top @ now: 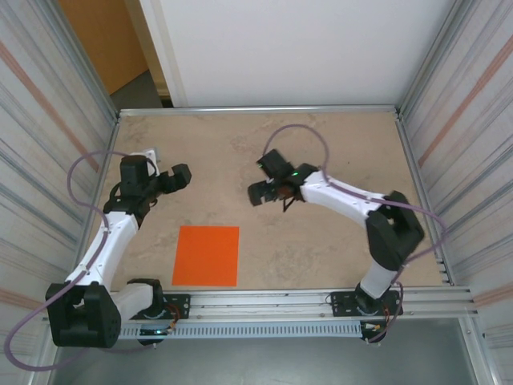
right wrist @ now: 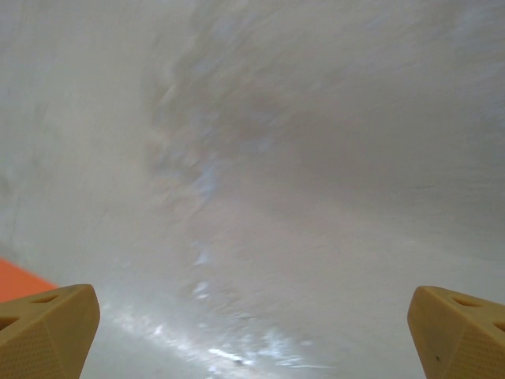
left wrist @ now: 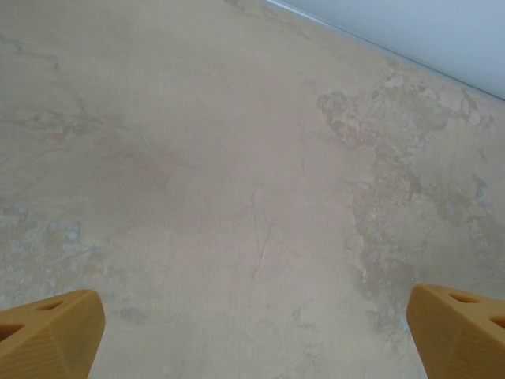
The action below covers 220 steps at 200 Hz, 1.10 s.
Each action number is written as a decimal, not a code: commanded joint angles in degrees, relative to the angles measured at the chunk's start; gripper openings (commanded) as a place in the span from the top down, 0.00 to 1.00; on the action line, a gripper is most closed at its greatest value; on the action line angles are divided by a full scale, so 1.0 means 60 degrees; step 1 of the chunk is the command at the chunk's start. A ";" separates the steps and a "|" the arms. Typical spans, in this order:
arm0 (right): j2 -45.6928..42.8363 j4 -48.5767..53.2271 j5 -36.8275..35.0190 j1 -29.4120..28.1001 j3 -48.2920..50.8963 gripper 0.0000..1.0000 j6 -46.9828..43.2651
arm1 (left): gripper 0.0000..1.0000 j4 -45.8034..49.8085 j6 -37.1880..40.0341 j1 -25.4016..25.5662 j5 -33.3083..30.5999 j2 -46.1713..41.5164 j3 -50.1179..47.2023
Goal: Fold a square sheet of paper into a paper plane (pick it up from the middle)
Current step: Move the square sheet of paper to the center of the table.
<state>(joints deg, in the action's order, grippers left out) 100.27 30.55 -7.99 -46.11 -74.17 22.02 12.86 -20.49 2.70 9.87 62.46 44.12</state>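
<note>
The square sheet of paper [top: 207, 255], bright orange and flat, lies on the table near the front edge, left of centre. A corner of the square sheet of paper [right wrist: 20, 280] peeks in at the left edge of the right wrist view. My left gripper [top: 178, 176] hovers up and left of the sheet, open, with bare table between its tan fingertips [left wrist: 49, 332]. My right gripper [top: 264, 178] hangs above the table's middle, right of and beyond the sheet, also open and empty; its fingertips [right wrist: 47, 328] stand far apart. No paper plane is in view.
The tabletop [top: 321, 144] is beige, marbled stone. Metal rails [top: 321, 301] run along the front edge by the arm bases. Corrugated walls [top: 461, 120] close in both sides, and a white panel [top: 304, 48] stands behind.
</note>
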 commanded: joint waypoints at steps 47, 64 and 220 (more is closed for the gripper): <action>0.2920 0.1528 -0.0214 -0.2274 -0.2577 0.00 -0.1546 | 0.01 0.0511 -0.0886 -0.0882 0.0157 0.0050 0.0054; 0.3517 0.1692 -0.0105 -0.2434 -0.3175 0.00 -0.1672 | 0.01 0.0514 -0.0891 -0.0903 0.0156 0.0131 0.0047; 0.4260 0.2388 -0.2123 -0.0045 -0.2927 0.00 0.0823 | 0.01 0.0570 -0.0891 -0.0902 0.0624 0.0553 0.0231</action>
<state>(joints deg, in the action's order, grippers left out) 125.64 39.90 -13.63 -52.71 -95.70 19.18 15.77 -25.41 -2.31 11.33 65.06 44.12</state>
